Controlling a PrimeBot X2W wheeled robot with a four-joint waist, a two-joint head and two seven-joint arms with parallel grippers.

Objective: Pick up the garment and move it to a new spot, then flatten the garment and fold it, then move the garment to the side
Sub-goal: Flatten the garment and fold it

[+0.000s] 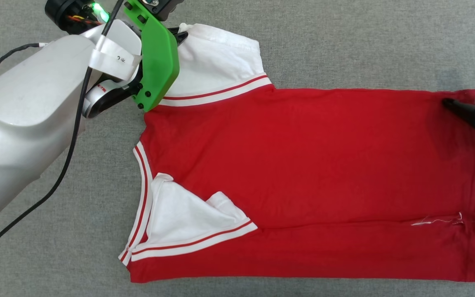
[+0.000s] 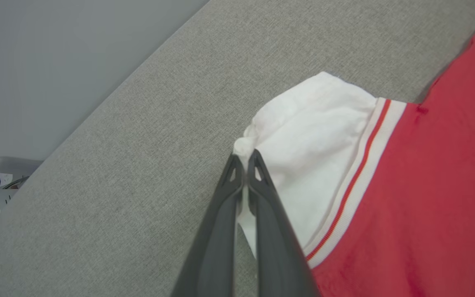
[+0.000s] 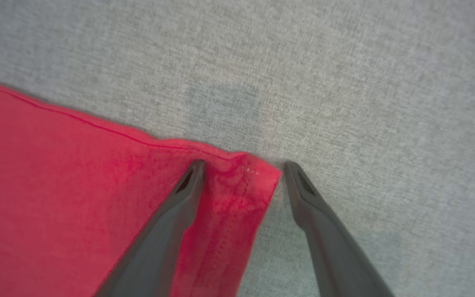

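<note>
A red garment [image 1: 303,165] lies spread flat on a grey fabric surface [image 1: 344,41], its near long edge and near sleeve [image 1: 179,218] already folded inward. The left gripper [image 2: 243,163] is pinched closed on the edge of the far white sleeve [image 2: 311,136]. The right gripper [image 3: 244,166] stands wide open, its fingers straddling the far hem corner [image 3: 258,175] (nothing held there yet). The likely next move is to close the right gripper on that corner, then lift both ends evenly so the far edge folds over straight. A black cable [image 1: 68,156] trails beside the left arm, clear of the cloth.
</note>
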